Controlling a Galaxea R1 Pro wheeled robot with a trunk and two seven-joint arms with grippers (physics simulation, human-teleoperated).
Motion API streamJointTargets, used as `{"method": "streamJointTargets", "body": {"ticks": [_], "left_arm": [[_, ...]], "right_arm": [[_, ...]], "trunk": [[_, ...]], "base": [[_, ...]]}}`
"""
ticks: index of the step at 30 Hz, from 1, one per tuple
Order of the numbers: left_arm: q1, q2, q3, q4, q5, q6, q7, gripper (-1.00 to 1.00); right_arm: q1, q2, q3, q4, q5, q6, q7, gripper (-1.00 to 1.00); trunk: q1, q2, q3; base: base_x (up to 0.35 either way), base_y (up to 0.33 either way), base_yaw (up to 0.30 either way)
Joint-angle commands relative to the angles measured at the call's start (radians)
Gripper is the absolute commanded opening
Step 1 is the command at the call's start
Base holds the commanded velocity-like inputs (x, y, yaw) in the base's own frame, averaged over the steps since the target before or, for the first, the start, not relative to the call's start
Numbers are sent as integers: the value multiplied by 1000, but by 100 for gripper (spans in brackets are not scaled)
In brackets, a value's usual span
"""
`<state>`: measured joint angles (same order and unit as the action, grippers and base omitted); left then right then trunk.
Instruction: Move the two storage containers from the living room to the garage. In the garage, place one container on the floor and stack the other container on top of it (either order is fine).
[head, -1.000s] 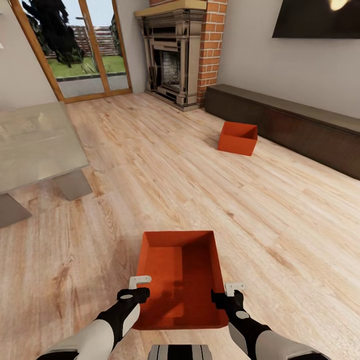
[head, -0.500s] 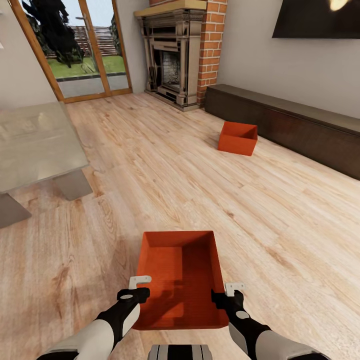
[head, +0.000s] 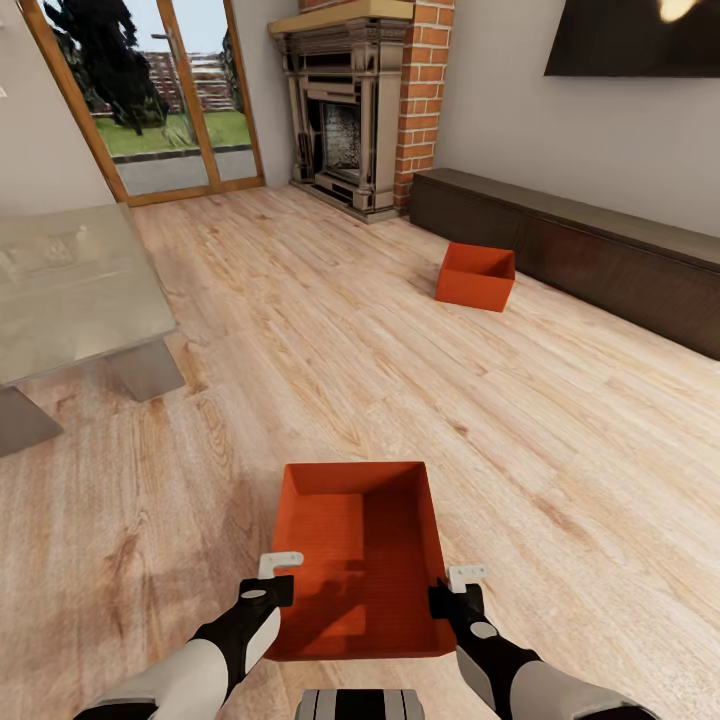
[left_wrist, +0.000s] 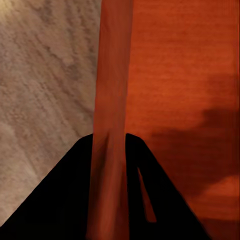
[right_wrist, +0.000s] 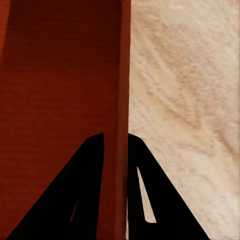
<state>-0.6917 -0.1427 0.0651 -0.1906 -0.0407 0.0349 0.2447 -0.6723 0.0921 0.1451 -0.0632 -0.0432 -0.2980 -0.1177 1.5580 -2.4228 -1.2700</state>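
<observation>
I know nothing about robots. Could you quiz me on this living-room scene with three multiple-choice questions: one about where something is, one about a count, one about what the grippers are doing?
1. Where does the far container sit?
A. On the glass table
B. On the wood floor beside the long dark cabinet
C. Inside the fireplace

2. How many orange-red containers are in the head view?
A. One
B. Two
C. Three

3. How are the grippers set on the near container?
A. Both hang open above it
B. One presses its bottom
C. Each straddles a side wall

Answers: 1 B, it rests on planks by the cabinet. 2 B, one near, one far. 3 C, the left gripper and right gripper each have a wall between their fingers.
</observation>
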Motion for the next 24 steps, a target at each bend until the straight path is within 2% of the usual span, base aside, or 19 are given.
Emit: {"method": "streamJointTargets", "body": {"ticks": [1, 14, 24], "left_arm": [[0, 0, 15, -3, -19, 5, 7, -100], [0, -1, 15, -3, -19, 7, 7, -100], [0, 0, 15, -3, -19, 7, 7, -100]], "right_arm": [[0, -1, -10, 2, -18, -5, -8, -100], [-1, -2, -10, 2, -18, -5, -8, -100], [-1, -2, -10, 2, -18, -4, -8, -100]], "trunk": [[0, 0, -1], [0, 0, -1], [-39, 70, 31]], "base": [[0, 0, 0], [0, 0, 0], [0, 0, 0]]}}
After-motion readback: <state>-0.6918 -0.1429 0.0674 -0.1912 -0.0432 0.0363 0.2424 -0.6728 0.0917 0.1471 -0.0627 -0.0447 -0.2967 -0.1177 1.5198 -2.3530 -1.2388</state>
